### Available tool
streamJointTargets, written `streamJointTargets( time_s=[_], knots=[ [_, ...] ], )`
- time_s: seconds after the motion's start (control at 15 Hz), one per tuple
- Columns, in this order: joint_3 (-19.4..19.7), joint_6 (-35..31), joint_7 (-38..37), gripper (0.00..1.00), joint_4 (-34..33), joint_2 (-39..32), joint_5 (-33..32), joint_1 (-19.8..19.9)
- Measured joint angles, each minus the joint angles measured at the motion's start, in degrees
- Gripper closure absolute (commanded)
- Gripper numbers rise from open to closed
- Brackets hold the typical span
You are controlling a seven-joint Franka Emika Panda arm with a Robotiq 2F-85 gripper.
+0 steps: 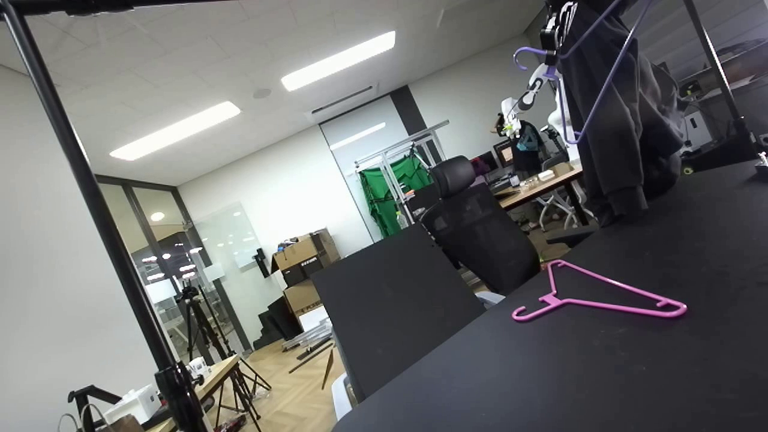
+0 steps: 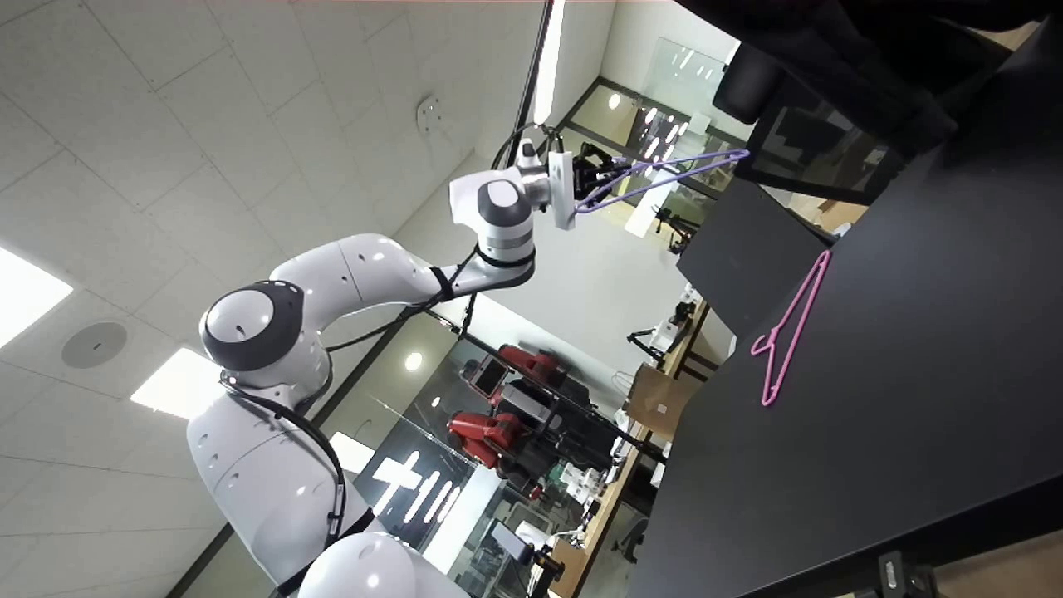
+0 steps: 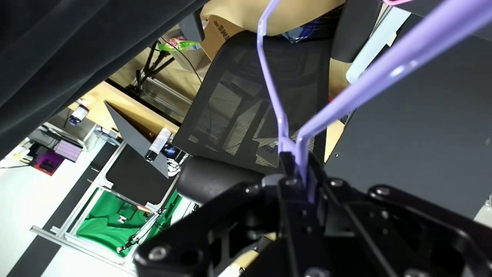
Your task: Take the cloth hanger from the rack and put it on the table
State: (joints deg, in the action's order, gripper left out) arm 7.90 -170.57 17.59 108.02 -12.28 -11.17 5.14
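- The purple hanger (image 3: 384, 77) is in the air, in the gripper (image 3: 301, 165), apart from the table (image 1: 540, 372); I cannot tell whether it is over the top.
- The jaws are pinching the purple hanger at its neck, just beside where its two shoulders meet.
- In an exterior view its hook (image 1: 531, 49) points left, the tip curled down.
- There its bottom bar (image 1: 609, 79), the long axis, slants steeply from lower left to upper right, the upper end cut off by the frame.
- In an exterior view the arm (image 2: 365, 266) reaches in from the lower left, and the purple hanger shows nearly edge-on, its long axis rising gently toward the upper right.
- In the wrist view its shoulders spread upward from the fingertips, one to the top edge, the broader-looking one to the upper right.
- The pink hanger (image 1: 624, 308) lies flat on the table in both exterior views, hook toward the edge.
- A dark garment (image 1: 606, 120) is behind the purple hanger; contact is unclear.
- A chair (image 3: 246, 107) is behind it in the wrist view.
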Motion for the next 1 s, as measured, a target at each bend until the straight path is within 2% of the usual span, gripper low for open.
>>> streamJointTargets(
  time_s=[0.07,0.2,0.27,0.4,0.53,0.73,0.8,0.87,1.0],
  knots=[
    [0.0,0.0,0.0,0.98,0.0,0.0,0.0,0.0],
    [0.7,-1.2,-0.6,0.98,0.0,-0.2,-1.4,-0.4],
    [2.6,-4.2,-2.5,0.98,0.2,-0.9,-4.9,-1.6],
    [8.7,-12.2,-7.4,0.98,0.7,-3.8,-13.1,-5.5],
    [17.3,-19.9,-9.9,0.98,0.8,-8.7,-16.3,-11.6],
    [29.0,-29.4,-9.4,0.98,1.0,-17.7,-10.5,-22.0],
    [30.5,-29.2,-8.7,0.98,0.7,-20.3,-7.2,-24.6],
    [31.0,-28.1,-8.1,0.92,0.4,-22.3,-4.4,-26.8],
    [31.6,-26.9,-8.0,0.92,1.3,-25.6,-1.3,-30.7]
  ],
)
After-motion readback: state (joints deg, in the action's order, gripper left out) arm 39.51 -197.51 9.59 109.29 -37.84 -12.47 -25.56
